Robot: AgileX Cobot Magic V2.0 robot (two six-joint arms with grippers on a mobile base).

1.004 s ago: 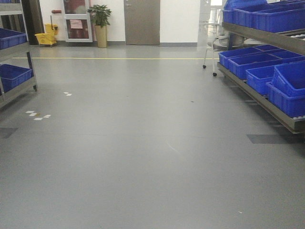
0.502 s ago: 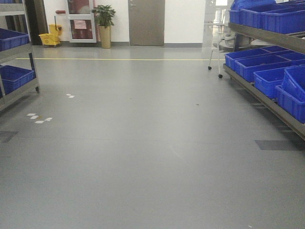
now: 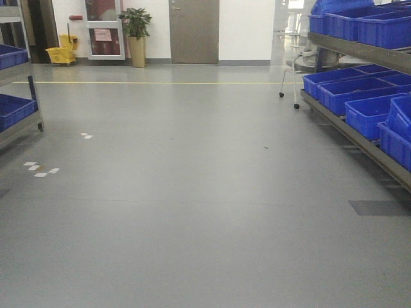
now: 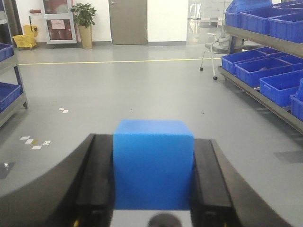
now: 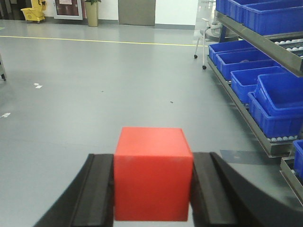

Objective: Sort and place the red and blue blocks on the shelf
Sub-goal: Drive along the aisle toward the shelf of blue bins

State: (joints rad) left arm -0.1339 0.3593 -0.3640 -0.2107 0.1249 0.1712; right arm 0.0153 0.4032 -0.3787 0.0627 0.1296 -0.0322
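Note:
The blue block fills the middle of the left wrist view, and my left gripper is shut on it, a black finger against each side. In the right wrist view the red block sits the same way, with my right gripper shut on it. Both blocks are held above the grey floor. A metal shelf runs along the right side of the room and also shows in the wrist views as the shelf and the shelf. Neither gripper shows in the front view.
Large blue bins fill the right shelf on two levels. A second rack with blue bins stands at the left. A wheeled chair is by the right shelf's far end. A door, a plant and a yellow mop bucket line the far wall.
The front view has advanced over the floor. The white tape marks slid down and left, and the left rack and right shelf have drifted toward the frame edges.

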